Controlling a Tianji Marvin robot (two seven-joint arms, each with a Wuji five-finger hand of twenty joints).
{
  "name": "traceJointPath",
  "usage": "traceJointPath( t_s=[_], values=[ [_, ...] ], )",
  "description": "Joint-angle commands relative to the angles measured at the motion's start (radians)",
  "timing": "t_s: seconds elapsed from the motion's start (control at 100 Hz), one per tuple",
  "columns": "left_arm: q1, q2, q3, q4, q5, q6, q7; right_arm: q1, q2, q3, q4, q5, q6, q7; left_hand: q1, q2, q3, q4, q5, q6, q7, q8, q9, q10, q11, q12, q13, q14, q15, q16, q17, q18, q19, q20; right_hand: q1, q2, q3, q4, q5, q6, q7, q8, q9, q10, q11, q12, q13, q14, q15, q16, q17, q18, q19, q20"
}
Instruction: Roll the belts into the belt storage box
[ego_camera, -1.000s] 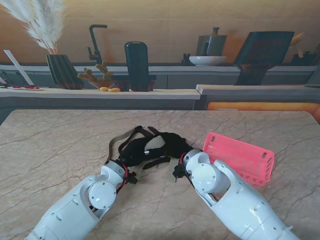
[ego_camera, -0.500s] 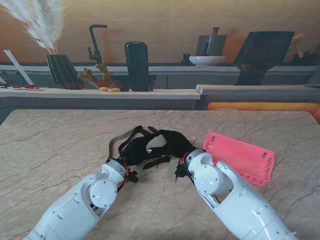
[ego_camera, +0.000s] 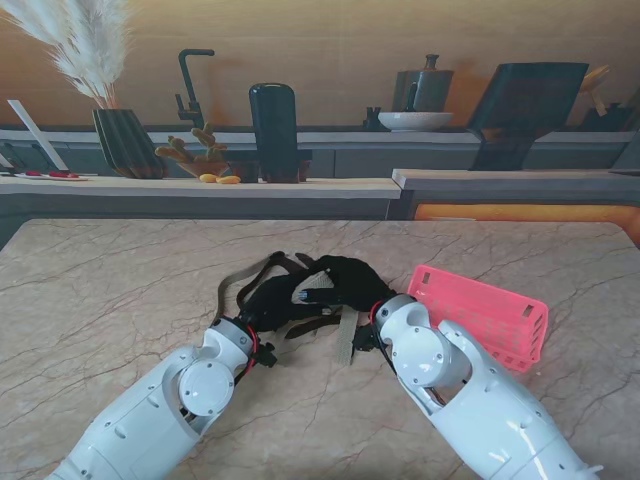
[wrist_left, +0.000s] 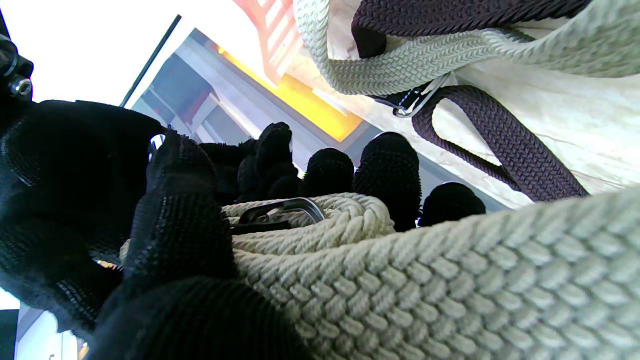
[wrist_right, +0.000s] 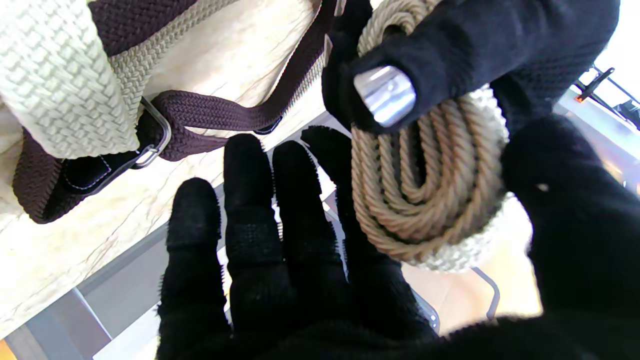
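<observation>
Both gloved hands meet over the middle of the marble desk (ego_camera: 120, 280). The left robot hand (ego_camera: 272, 300) is closed around a coil of beige woven belt (wrist_left: 320, 225); its wrist view shows the fingers (wrist_left: 385, 170) curled over the roll and a metal buckle (wrist_left: 280, 210) on the coil. The right robot hand (ego_camera: 345, 280) touches the same coil: its thumb presses on the roll's outer side while the other fingers (wrist_right: 250, 200) are spread straight and apart beside it. A loose beige tail (ego_camera: 346, 338) lies on the desk just near the hands. A dark brown belt (wrist_left: 505, 145) lies looped on the desk by the hands, with a strap arcing out to the left (ego_camera: 235, 280). The pink belt storage box (ego_camera: 485, 315) sits on the desk to the right, apart from the hands, with no belt visible inside.
</observation>
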Motion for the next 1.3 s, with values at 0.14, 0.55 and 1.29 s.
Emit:
traceJointPath(
  t_s=[0.14, 0.55, 1.29],
  values=[
    [0.006, -0.004, -0.002, -0.003, -0.003, -0.001, 0.003, 0.016, -0.008, -0.021, 0.002, 0.019, 0.008, 0.010, 0.220, 0.206, 0.081, 0.006, 0.006, -0.108, -0.009, 0.011, 0.094, -0.140, 0.077, 0.038, 0.055, -0.079, 0.095, 0.008, -0.003, 0.011, 0.042, 0.008, 0.307, 0.043, 0.109, -0.071, 0.147, -0.178, 0.425, -0.250, 0.166, -0.043, -0.008, -0.017, 0.130, -0.041, 0.046, 0.008, 0.047, 0.020, 0.010, 0.004],
    [0.012, -0.020, -0.013, 0.017, 0.005, -0.050, 0.079, -0.027, -0.015, 0.043, -0.056, 0.079, 0.064, -0.011, -0.411, -0.127, 0.639, 0.002, -0.109, -0.087, -0.315, -0.088, -0.138, -0.114, -0.216, -0.150, -0.112, -0.063, -0.151, -0.020, -0.127, -0.052, -0.150, -0.053, 0.412, 0.030, 0.225, -0.105, 0.252, -0.207, 0.517, -0.237, 0.294, -0.043, 0.024, 0.002, 0.269, -0.052, 0.108, 0.010, 0.178, -0.041, 0.114, -0.040],
    [0.011, -0.025, -0.018, 0.042, 0.099, -0.110, 0.190, -0.171, -0.032, 0.276, -0.211, 0.555, 0.282, 0.074, -0.509, -0.174, 0.683, -0.001, -0.358, -0.138, -0.498, -0.176, -0.582, -0.078, -0.554, -0.419, -0.565, -0.083, -0.642, -0.167, -0.408, -0.078, -0.569, -0.112, 0.414, 0.028, 0.235, -0.106, 0.256, -0.197, 0.509, -0.225, 0.298, -0.030, 0.032, 0.009, 0.281, -0.048, 0.127, 0.014, 0.211, -0.066, 0.158, -0.055]
  ],
)
